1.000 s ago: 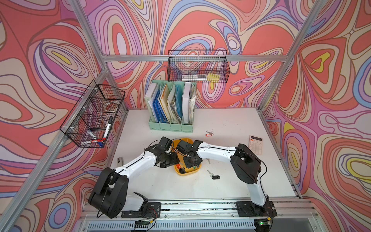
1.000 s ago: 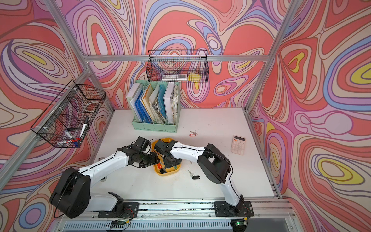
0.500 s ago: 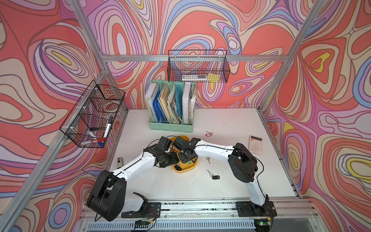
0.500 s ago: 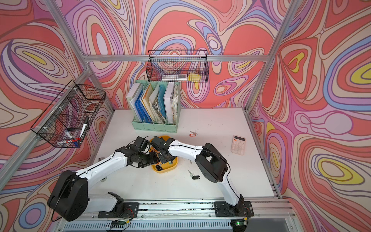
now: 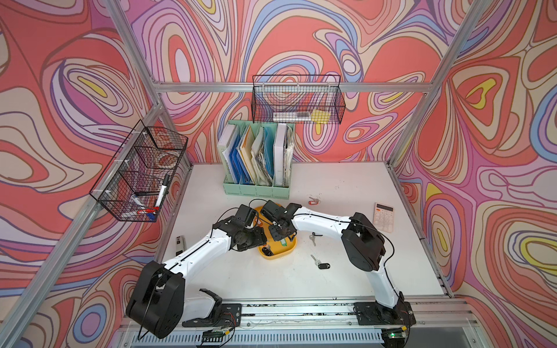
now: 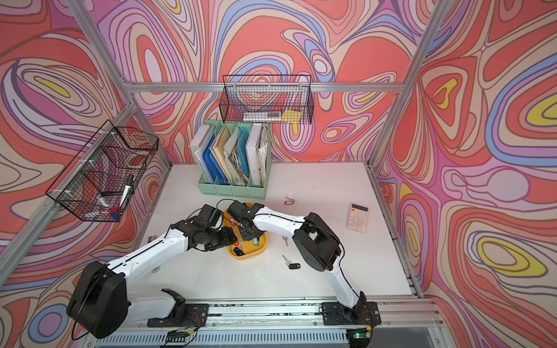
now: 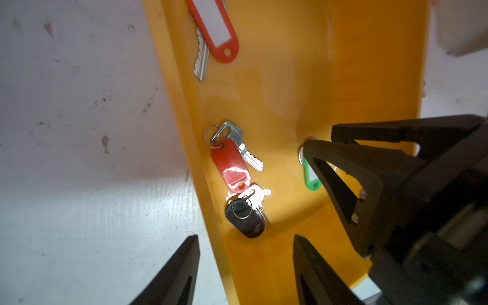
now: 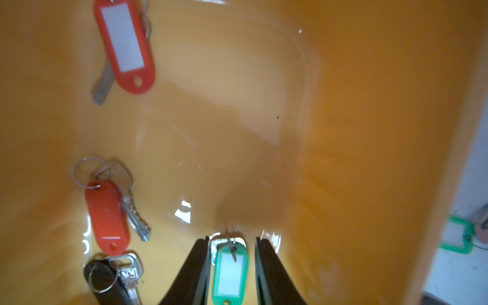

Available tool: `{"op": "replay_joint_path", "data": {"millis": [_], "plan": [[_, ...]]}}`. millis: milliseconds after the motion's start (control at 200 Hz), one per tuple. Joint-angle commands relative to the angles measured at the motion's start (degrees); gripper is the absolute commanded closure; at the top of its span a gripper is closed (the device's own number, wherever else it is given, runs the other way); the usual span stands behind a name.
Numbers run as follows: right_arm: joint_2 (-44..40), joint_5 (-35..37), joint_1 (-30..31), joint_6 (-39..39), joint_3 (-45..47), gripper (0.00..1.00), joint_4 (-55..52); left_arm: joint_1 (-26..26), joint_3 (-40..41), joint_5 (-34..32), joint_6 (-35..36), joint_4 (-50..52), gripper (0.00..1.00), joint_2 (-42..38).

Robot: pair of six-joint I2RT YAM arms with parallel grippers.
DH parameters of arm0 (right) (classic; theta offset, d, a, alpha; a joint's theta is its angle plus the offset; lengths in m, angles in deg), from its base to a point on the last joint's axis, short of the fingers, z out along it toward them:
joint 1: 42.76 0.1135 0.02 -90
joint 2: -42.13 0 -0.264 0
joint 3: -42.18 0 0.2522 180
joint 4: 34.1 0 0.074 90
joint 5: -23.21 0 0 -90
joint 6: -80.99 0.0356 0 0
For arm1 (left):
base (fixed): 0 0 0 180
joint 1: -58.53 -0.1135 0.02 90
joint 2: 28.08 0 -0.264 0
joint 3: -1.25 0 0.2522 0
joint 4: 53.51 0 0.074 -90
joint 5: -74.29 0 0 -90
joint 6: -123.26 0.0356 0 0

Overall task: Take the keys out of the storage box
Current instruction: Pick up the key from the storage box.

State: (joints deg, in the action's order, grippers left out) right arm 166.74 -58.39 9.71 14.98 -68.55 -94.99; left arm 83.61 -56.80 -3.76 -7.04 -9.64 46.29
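Silver green-tagged key (image 8: 229,274) lay flat in the yellow storage box (image 5: 272,256), frame centre in both top views. Right gripper (image 8: 231,241) straddled its tag, jaws parted, not clamped. Left gripper (image 7: 245,236) gaped empty astride the box wall. Red-tagged key (image 7: 231,169) and black-tagged key (image 7: 245,219) hugged that wall; bare table (image 5: 271,286) lower in frame.

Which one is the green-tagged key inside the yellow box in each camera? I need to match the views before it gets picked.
In a top view: the green-tagged key lies in the front part of the storage box.
In a top view: same spot.
Left wrist: half hidden behind the right gripper.
Right wrist: framed between the fingers, tag at.
Shared landmark: the storage box's yellow floor.
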Motion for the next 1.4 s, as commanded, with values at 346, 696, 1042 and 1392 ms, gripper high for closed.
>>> {"op": "replay_joint_path", "data": {"millis": [346, 696, 1042, 1392], "plan": [[0.7, -0.9, -0.3, 0.2, -1.3, 1.0, -1.1, -0.4, -0.8, -2.9, 1.1, 3.0, 0.37, -2.3], [-5.0, 1.1, -0.3, -1.2, -2.9, 1.0, -2.7, -0.3, -1.2, -7.6, 1.3, 5.0, 0.31, -6.5], [-11.9, 4.7, -3.6, -3.6, -4.2, 1.0, -4.8, -0.4, -0.8, -14.4, 0.7, 6.6, 0.1, -12.0], [-16.4, 8.8, -16.1, -7.6, 0.1, 1.0, -4.3, -0.4, 0.7, -18.0, -0.3, 7.6, 0.01, -16.3]]}}
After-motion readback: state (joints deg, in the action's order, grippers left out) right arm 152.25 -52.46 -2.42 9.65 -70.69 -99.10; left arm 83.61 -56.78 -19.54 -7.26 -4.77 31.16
